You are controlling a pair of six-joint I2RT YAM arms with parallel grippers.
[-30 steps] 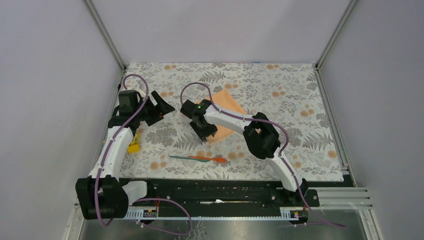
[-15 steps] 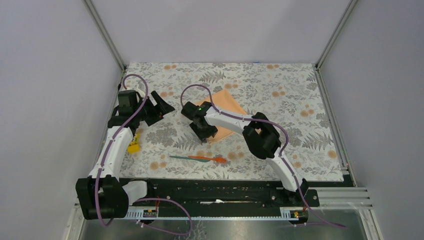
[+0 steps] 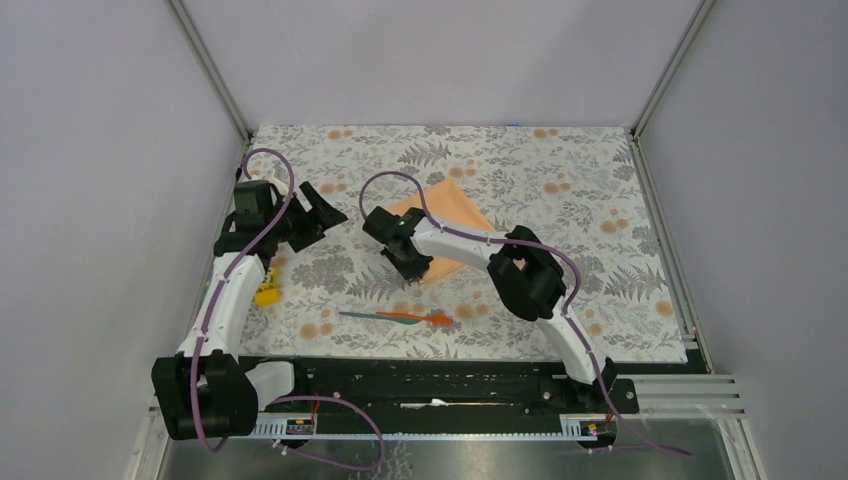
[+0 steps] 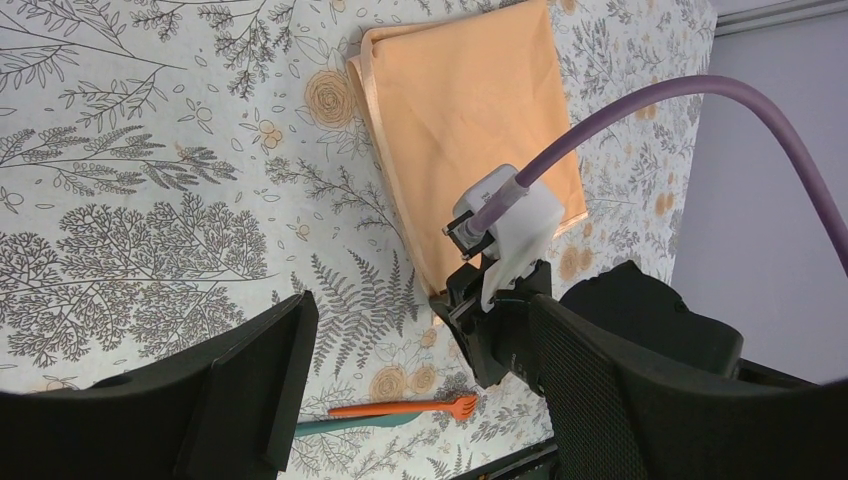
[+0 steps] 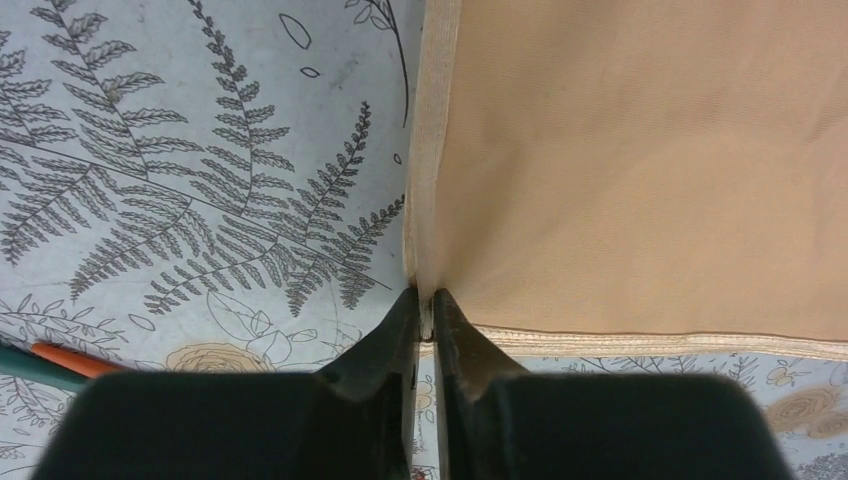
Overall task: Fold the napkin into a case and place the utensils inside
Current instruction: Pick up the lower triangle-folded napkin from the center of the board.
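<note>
A grey floral-print tablecloth [image 3: 560,190] covers the table between pale walls. Two white and black arms reach over it from the near edge, each with a purple cable looping over its wrist. The left arm [image 3: 225,295] runs up the left side of the cloth, and the right arm [image 3: 530,280] bends in from the right towards the middle.

The napkin [image 3: 455,205] is a plain peach-orange cloth lying flat on the tablecloth, a little beyond the middle of the table, set cornerwise to the table edges. A stitched hem runs along its borders. Part of it is hidden under the right wrist in the top view.

The right gripper [image 5: 425,297] is down at the napkin's nearest corner. Its two black fingers are pressed almost together, with the hemmed corner of the cloth pinched between the tips. The left gripper [image 3: 325,207] hangs above bare tablecloth, left of the napkin and apart from it. Its jaws are spread wide with nothing between them.

The utensils lie in front of the napkin, nearer the arm bases and clear of both grippers. The teal-green piece [image 3: 365,315] and the orange-red fork [image 3: 420,318] lie side by side, overlapping along part of their length, and the fork's tines point right. A small yellow block [image 3: 267,293] sits by the left arm, well apart from the napkin
</note>
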